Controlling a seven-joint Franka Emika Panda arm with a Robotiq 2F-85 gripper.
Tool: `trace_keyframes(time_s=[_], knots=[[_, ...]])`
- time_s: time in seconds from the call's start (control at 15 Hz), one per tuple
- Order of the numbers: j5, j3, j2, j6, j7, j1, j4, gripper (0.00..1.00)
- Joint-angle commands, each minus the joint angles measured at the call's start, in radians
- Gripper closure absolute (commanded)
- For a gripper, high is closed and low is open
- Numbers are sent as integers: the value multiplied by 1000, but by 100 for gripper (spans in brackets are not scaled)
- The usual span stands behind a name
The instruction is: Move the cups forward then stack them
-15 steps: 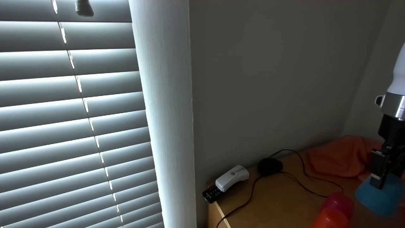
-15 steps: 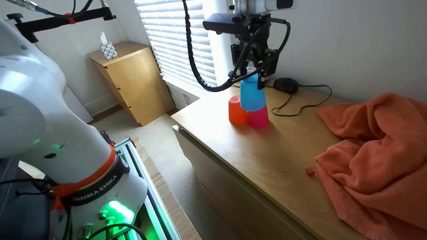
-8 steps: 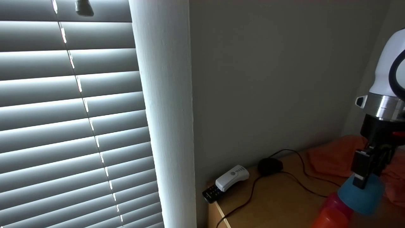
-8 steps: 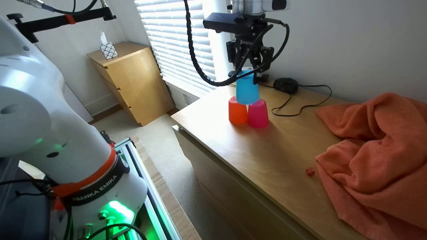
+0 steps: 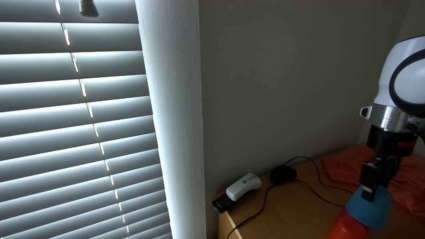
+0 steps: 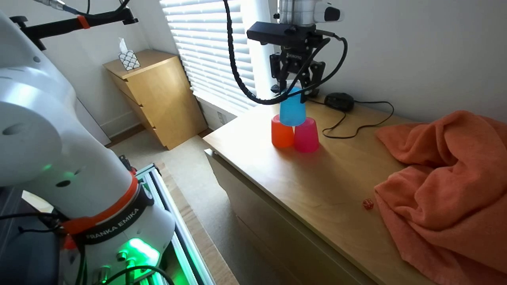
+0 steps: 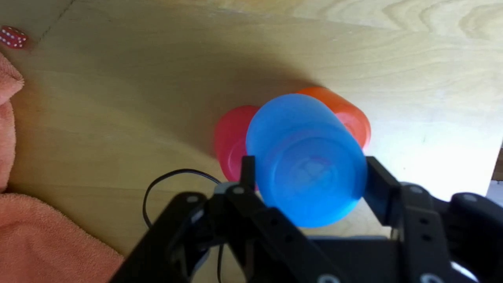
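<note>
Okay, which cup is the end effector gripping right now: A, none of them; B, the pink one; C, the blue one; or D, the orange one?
C: in the wrist view the end effector is shut on opposite sides of the blue cup, while in an exterior view the orange cup and pink cup stand on the wooden surface.

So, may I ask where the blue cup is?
In the wrist view, the blue cup is right of centre, held between the fingers, with the pink cup at its left and the orange cup at its upper right.

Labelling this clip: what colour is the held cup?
The held cup is blue, clearest in the wrist view.
</note>
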Motion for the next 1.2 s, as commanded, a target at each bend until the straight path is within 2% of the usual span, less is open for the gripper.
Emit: trace_keyframes(time_s=[0.0,1.13], knots=[[-5,13,25,-26,-1,2,25,58],[-60,42,82,-33,6,7,66,58]])
